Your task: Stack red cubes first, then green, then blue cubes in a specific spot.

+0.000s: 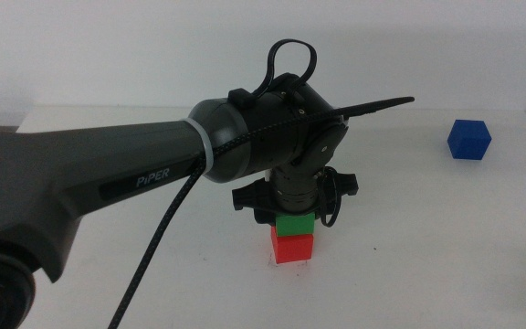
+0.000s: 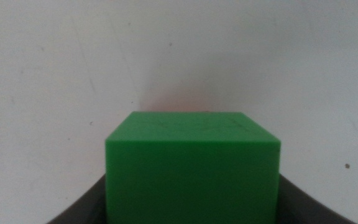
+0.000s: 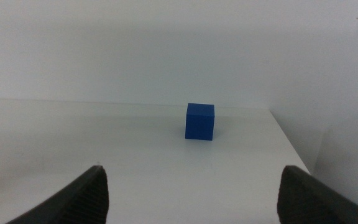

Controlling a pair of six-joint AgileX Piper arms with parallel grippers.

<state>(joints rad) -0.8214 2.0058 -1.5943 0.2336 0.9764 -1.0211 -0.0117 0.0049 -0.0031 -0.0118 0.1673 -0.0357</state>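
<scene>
- My left claw [image 1: 292,219] clamps the green cube [image 1: 294,223], sitting square and level on the red cube [image 1: 292,247].
- My right claw [image 3: 191,193] waits released, facing the blue cube [image 1: 468,139] far right on the bench [image 1: 409,238].

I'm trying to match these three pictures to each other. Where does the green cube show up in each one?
Middle view: the green cube sits on the red cube, low centre, under the left gripper.
Left wrist view: the green cube fills the lower centre, between the dark jaws.
Right wrist view: not in it; only the blue cube shows.
Shared landmark: the white table, seen in all three.
</scene>
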